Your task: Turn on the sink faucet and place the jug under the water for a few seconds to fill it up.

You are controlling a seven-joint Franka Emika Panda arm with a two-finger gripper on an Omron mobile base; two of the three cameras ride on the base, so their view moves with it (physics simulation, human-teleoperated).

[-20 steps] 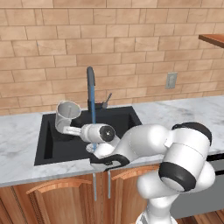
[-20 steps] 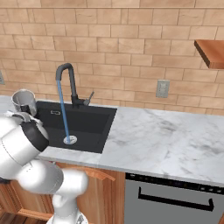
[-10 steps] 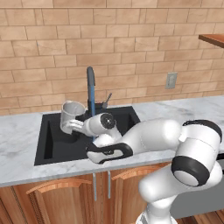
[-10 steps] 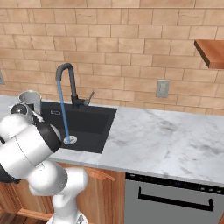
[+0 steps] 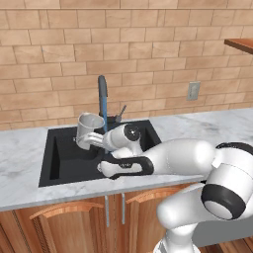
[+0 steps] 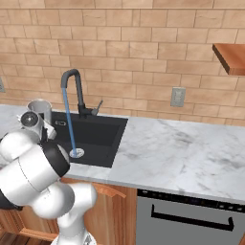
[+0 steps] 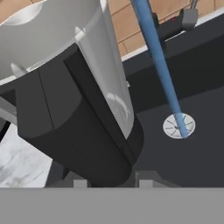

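Since a second ago the jug (image 5: pixel 89 130) has travelled from the basin's left rim toward the faucet (image 5: pixel 103 99), and now hangs over the sink (image 5: pixel 66 158) just left of the water (image 6: pixel 70 125). Gripper (image 5: pixel 98 141) is clamped on its black handle. Stopping short would let the stream miss the mouth; overshooting could knock glass against the faucet.

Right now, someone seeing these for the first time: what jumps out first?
The water: a thin bright blue stream falling from the sink faucet onto the silver drain in the black sink. Next, the jug, gripped by the gripper at its black handle and held over the sink's left part, beside the stream, not under it. The hand view shows the jug up close, with the stream to its right.
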